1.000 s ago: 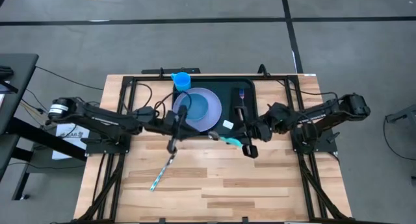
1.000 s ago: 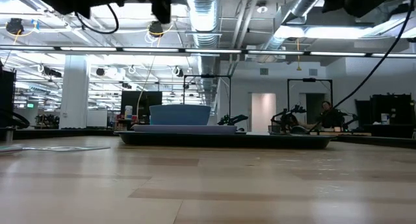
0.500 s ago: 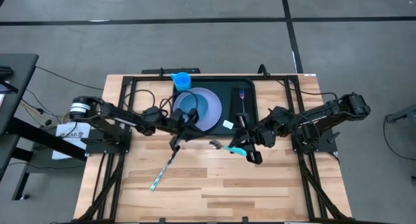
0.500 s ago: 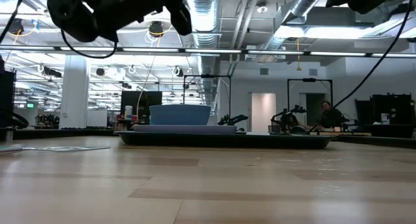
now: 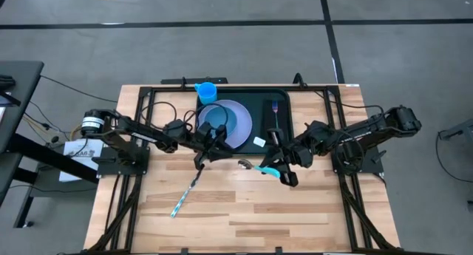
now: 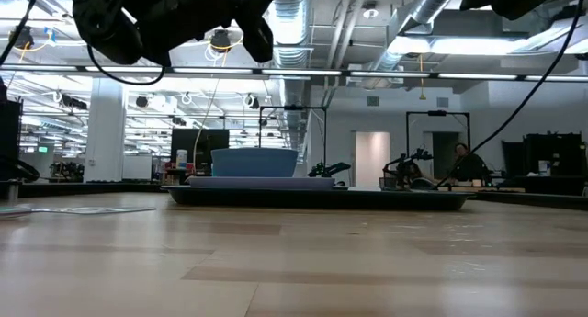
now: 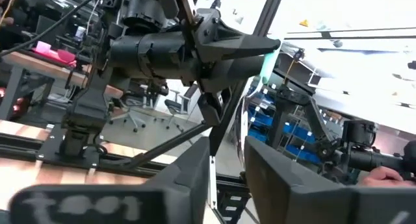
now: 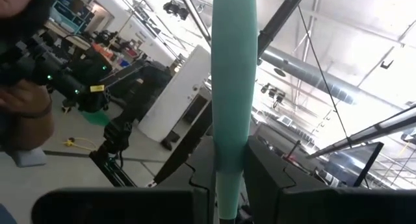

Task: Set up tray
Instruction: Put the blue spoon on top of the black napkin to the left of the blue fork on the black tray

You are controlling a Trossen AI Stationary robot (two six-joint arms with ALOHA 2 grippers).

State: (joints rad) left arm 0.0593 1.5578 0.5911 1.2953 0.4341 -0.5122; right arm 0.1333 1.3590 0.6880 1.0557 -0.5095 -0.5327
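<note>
The dark tray [image 5: 279, 133] lies at the table's far middle. On it are a lavender plate [image 5: 241, 134] with a blue bowl [image 5: 220, 122], and a fork [image 5: 273, 113]. A blue cup [image 5: 207, 91] stands at the tray's far left corner. My left gripper [image 7: 227, 178] hovers by the plate's near edge [image 5: 214, 143], open by a narrow gap with nothing between its fingers. My right gripper [image 5: 279, 171] is shut on a teal-handled utensil [image 5: 262, 167], in the air just near of the tray. My right gripper pinches the teal handle [image 8: 227, 175] between its two fingers. The fingers come from the table's right, and the handle runs on straight ahead of them [image 8: 234, 68]. The utensil is lifted clear, its metal end [image 5: 242, 163] toward the table's left.
A thin utensil [image 5: 185, 196] with a blue-green near end lies aslant on the bare wood, near of the left gripper. A small white piece [image 5: 259, 142] sits at the tray's near edge. A black frame [image 5: 148, 100] borders the table. The near half of the table is bare wood [image 5: 251, 218].
My left arm has reached farther toward the table's right and come down, dropping into the top of the low view, and its wrist has rolled. The utensil on the wood has not moved.
</note>
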